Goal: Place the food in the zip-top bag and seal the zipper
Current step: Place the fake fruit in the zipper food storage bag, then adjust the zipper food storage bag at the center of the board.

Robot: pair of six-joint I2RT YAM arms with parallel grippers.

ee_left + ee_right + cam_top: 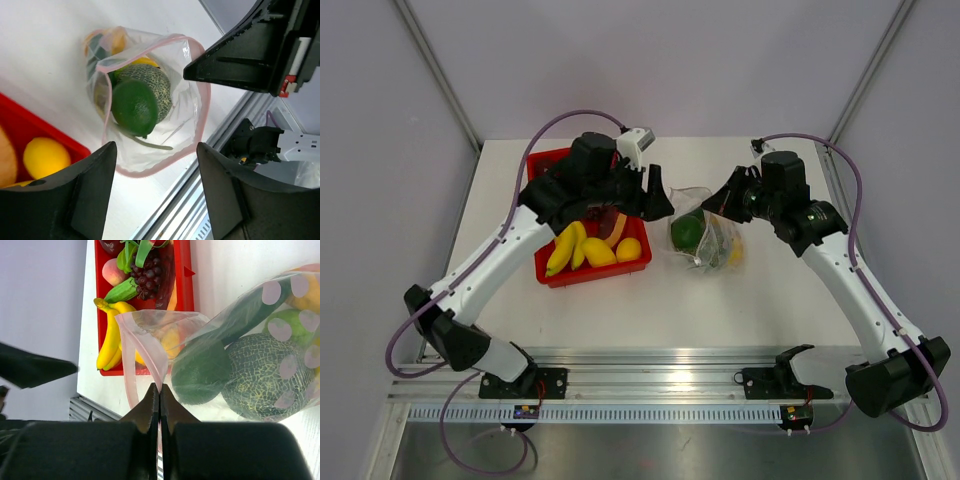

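The zip-top bag (705,240) lies right of the red tray, mouth open. Its pink zipper (200,107) forms an open loop. Inside are a netted melon (155,87), a green fruit (132,106) and some yellow and dark green pieces. My right gripper (159,387) is shut on the zipper strip (150,352) at the bag's mouth edge; it also shows in the top view (722,205). My left gripper (156,147) is open and empty, hovering over the bag's mouth, seen in the top view (658,195). More food stays in the tray: bananas (565,250), a lemon (628,250), grapes (147,270).
The red tray (582,279) sits left of the bag, partly under my left arm. The white table's near edge meets a metal rail (660,385). Grey walls and frame posts stand at the back and sides.
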